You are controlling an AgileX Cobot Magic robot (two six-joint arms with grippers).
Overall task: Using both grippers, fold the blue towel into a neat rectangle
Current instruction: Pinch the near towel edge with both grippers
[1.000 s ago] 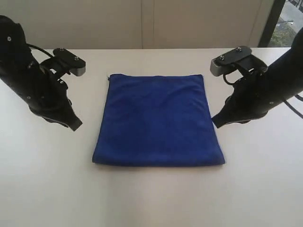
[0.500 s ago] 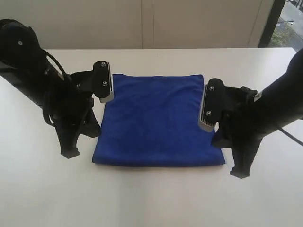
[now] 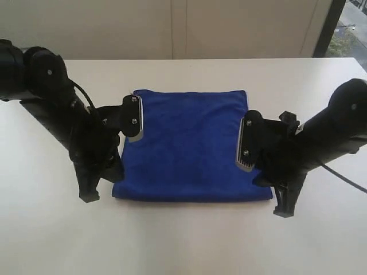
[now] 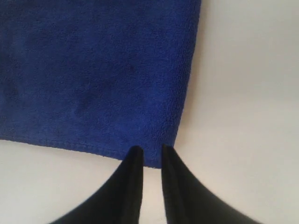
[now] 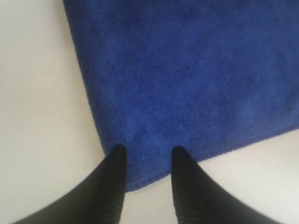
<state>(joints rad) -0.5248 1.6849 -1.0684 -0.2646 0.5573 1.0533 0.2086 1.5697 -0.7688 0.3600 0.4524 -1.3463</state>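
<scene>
Left gripper [image 4: 148,150] and right gripper [image 5: 145,151] jaws spread (left narrowly) at blue towel [image 3: 192,143] corners; I'd pinch both evenly.

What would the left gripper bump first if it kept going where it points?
The left gripper would probably meet the corner of the blue towel first, though depth is unclear.

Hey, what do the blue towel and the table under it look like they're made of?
Blue towel: likely microfiber or a similar plush cloth with a matte finish. The wrist views show a fuzzy, nubby pile and a hemmed edge.
Table: smooth, off-white hard surface, perhaps laminate or painted board. It shows no grain and only a faint sheen, so the material stays uncertain.
</scene>
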